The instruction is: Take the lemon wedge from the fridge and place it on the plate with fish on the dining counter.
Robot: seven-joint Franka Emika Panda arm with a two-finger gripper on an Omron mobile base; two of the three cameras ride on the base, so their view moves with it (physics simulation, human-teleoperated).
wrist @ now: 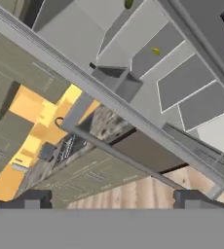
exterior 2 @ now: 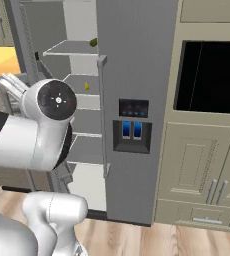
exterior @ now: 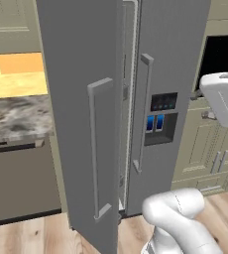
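Observation:
The grey fridge (exterior: 173, 59) has its left door (exterior: 76, 124) swung open towards me and its right door shut. Inside, on a pale middle shelf, lies the tiny yellow lemon wedge (exterior 2: 87, 86) (wrist: 155, 50). A small dark green fruit (exterior 2: 93, 43) (wrist: 128, 4) sits one shelf higher. My gripper (wrist: 114, 199) is open, its two dark fingertips (wrist: 33, 198) wide apart with nothing between them. It hangs well back from the shelves, outside the fridge, with the open door's edge crossing the hand view between it and the wedge. The plate with fish and the dining counter are out of view.
A granite wall counter (exterior: 17, 116) with a dark appliance front (exterior: 22, 183) under it stands left of the open door. Right of the fridge are a black oven opening (exterior 2: 212, 77) and beige-green cabinets (exterior 2: 197, 165). The shut door carries a dispenser (exterior 2: 132, 131). The floor is wood.

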